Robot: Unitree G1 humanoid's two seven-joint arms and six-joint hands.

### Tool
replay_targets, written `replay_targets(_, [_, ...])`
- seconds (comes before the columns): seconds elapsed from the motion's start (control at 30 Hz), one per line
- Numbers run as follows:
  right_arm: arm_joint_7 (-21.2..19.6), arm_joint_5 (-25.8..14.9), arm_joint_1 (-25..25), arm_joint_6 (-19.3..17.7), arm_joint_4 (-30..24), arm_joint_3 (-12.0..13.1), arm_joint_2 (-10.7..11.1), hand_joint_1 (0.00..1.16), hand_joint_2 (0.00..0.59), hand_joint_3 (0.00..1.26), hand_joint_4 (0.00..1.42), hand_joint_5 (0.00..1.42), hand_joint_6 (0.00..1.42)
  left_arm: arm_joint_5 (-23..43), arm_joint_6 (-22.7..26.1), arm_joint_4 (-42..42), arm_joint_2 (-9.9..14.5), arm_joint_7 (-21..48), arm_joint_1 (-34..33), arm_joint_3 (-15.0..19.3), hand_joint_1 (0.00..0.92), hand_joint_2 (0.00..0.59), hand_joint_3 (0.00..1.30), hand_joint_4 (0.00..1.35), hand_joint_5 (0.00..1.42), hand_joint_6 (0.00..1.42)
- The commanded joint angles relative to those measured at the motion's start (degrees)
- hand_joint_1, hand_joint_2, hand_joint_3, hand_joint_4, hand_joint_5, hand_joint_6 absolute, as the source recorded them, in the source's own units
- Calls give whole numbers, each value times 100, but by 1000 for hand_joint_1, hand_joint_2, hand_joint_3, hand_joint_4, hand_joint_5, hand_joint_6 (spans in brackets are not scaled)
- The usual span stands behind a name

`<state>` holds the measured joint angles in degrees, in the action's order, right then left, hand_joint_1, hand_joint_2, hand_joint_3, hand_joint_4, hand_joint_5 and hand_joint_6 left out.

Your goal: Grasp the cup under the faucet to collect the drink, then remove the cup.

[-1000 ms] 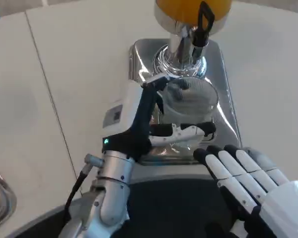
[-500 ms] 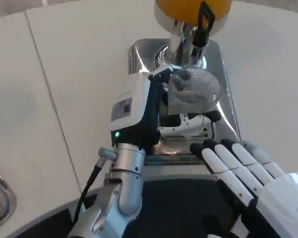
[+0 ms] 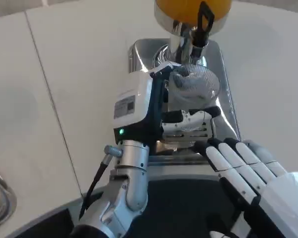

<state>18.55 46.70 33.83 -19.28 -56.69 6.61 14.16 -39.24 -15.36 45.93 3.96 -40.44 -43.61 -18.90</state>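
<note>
Under faucet (image 3: 197,30), cup (image 3: 194,85) (left hand (image 3: 154,116) around)

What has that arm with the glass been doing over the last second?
The left hand, gripping the clear cup, has carried it away from the robot and in under the faucet of the orange drink dispenser. The right hand has barely shifted, fingers apart near the metal tray. The dispenser and tray stayed put.

Left robot hand (image 3: 161,111) with cup (image 3: 192,87) farther forward, nearer the faucet (image 3: 202,25).
</note>
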Motion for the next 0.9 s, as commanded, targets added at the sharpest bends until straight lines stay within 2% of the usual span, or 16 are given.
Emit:
replay_targets(0.03, [40, -58, 73, 39, -62, 35, 5, 118, 586, 0, 0, 0, 0, 149, -222, 115, 45, 21, -39, 7, 631, 0, 789, 887, 1175, 1401])
replay_targets(0.13, [57, -24, -2, 65, -21, -35, -5, 119, 586, 0, 0, 0, 0, 272, -366, 159, 133, 148, -57, 12, 462, 26, 490, 550, 935, 1194])
replay_targets(0.23, [82, 16, -46, 80, -16, -122, -14, 119, 586, 0, 0, 0, 0, 400, -454, 157, 214, 322, -60, 26, 360, 26, 357, 417, 831, 1087])
replay_targets(0.47, [77, -9, 2, 63, -57, -108, 15, 119, 586, 0, 0, 0, 0, 566, -559, 75, 340, 462, 1, 70, 305, 32, 257, 286, 682, 889])
replay_targets(0.73, [23, 69, 5, 32, -51, -240, -37, 119, 586, 0, 0, 0, 0, 626, -645, -178, 458, 656, 84, 178, 209, 1, 181, 173, 535, 674])
replay_targets(0.9, [-5, 147, -16, 26, -39, -362, -96, 119, 586, 0, 0, 0, 0, 653, -665, -486, 585, 847, 234, 247, 162, 0, 128, 76, 425, 486])
